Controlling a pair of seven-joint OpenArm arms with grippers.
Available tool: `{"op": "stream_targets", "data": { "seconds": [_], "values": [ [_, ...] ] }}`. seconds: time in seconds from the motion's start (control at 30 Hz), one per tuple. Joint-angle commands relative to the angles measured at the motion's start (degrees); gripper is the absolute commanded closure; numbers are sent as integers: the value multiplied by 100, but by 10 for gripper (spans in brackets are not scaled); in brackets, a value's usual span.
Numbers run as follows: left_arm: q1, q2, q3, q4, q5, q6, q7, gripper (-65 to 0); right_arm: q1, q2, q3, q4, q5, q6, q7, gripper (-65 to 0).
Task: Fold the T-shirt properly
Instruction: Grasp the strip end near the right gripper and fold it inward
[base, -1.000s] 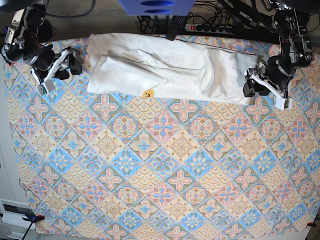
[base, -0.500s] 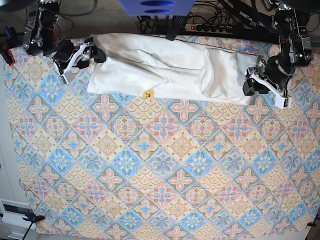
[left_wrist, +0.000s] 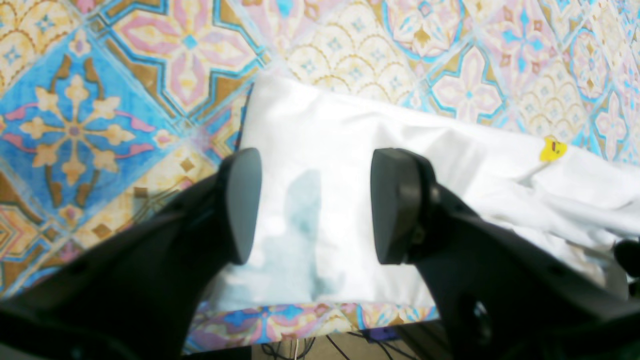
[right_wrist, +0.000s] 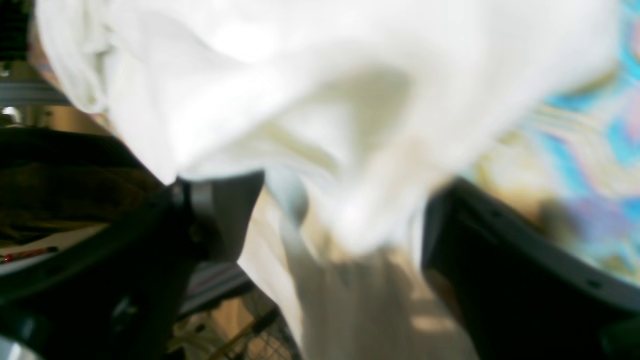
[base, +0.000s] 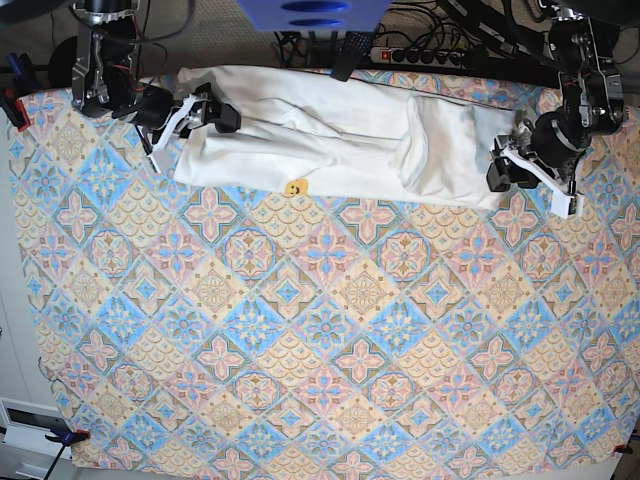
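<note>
Lying of the shirt: the T-shirt (base: 330, 135) is a long white band along the far edge of the patterned worktop (base: 330, 340), already folded narrow, yellow smiley print side up.
Long axis: it runs side to side in the base view, from one arm to the other.
Right gripper (base: 195, 112): at the shirt's end on that view's left, jaws spread wide with a blurred hump of cloth between them; nothing clamped that I can tell.
Left gripper (base: 520, 165): at the opposite end, jaws apart, astride the corner of flat cloth, not pinching it.
Nearer arm: each is at its own end, so neither leads.
Likely next move: I judge the right gripper will close on the cloth at its end.
</note>
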Motion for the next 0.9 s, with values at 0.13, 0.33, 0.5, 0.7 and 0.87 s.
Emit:
{"op": "stream_targets", "data": {
  "seconds": [0.13,0.33,0.5,0.7,0.87],
  "values": [
    [-23,-79,-35,80,-93,-14,-103,-322,-70,32,-243,-47,-114,-18,-9,-315],
    [-14,-97,-35,80,-85,-14,-402,-322,414,32,434,-47,-105,-18,-132,0],
    [-6,-97,-52,80,-85,-14,-402,-322,546,296,1155,-47,-114,-18,-220,-2],
    [3,-97,-43,80,-85,-14,-402,-322,968,1052,1287,-337,-122,-18,-212,-2],
    [21,-97,-35,-17,-76,-14,-402,-322,1196,1597,1287,-530,-122,-18,-168,-2]
  ]
}}
